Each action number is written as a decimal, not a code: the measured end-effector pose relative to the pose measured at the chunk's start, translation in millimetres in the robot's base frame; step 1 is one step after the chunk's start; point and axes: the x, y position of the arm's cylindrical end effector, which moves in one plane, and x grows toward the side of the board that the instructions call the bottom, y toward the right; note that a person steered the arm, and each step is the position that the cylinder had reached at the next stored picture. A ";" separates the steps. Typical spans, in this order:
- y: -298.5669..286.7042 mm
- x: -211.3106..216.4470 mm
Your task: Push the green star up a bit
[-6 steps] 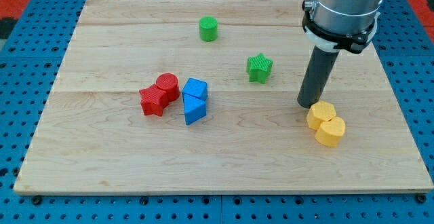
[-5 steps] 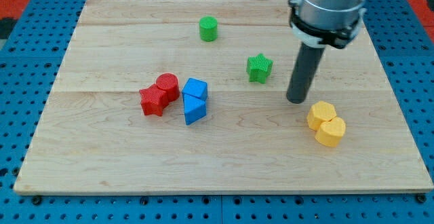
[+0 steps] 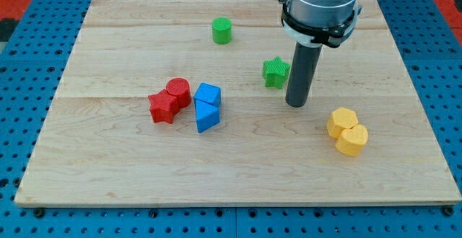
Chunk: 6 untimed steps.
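Note:
The green star [image 3: 274,72] lies on the wooden board [image 3: 108,159], right of the middle and toward the view's top. My tip [image 3: 295,104] rests on the board just below and to the right of the star, a short gap away. The dark rod rises from the tip and passes close by the star's right edge. The rod does not touch the star.
A green cylinder [image 3: 222,30] stands near the view's top. A red star [image 3: 163,107] and a red cylinder [image 3: 179,91] touch left of the middle, beside two blue blocks [image 3: 207,106]. Two yellow blocks [image 3: 347,131] sit at the right.
My tip has slid to the view's left and slightly up, from beside the yellow blocks to just right of the green star. No block has moved.

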 end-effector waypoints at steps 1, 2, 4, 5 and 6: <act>0.0 0.0; 1.3 -4.7; -22.4 -12.4; -51.1 2.8; -48.2 -27.2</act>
